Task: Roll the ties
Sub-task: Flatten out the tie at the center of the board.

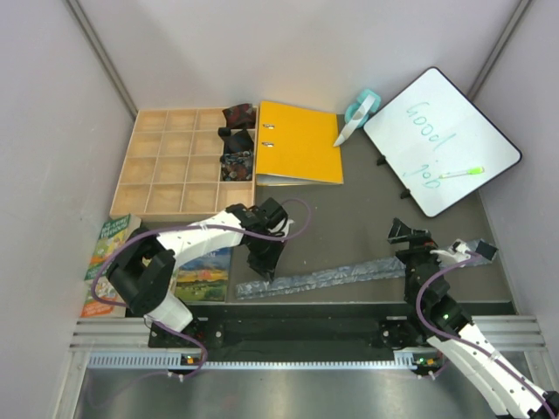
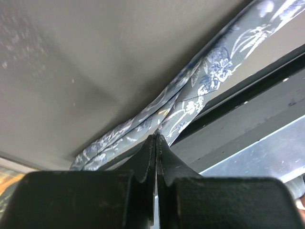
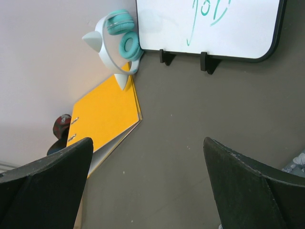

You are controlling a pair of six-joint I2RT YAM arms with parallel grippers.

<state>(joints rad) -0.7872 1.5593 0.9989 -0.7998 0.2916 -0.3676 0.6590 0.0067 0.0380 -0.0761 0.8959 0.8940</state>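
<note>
**A:** Left side?

**B:** Your left fingers [image 2: 143,164] are pressed together at the left end of the grey-blue tie [image 1: 349,272]. The fabric buckles into a fold right at the tips, so I read them as clamped on it. That makes sense, since a roll starts from an end.

**A:** Right side?

**B:** Your right fingers [image 3: 47,176] are spread wide with only bare worktop [image 1: 367,201] between them. The tie runs just behind them, toward the arm base. My guess is they're idle, held clear of the tie.

**A:** Blind spots?

**B:** You can't see how many layers sit between the left pads. The right arm hides a stretch near the tie's right end from above, and the right wrist view shows only a sliver at the frame edge. The rolled ties [image 1: 237,140] are in the divided box [image 1: 166,188], well beyond the left fingers. They're too small to count.
</note>
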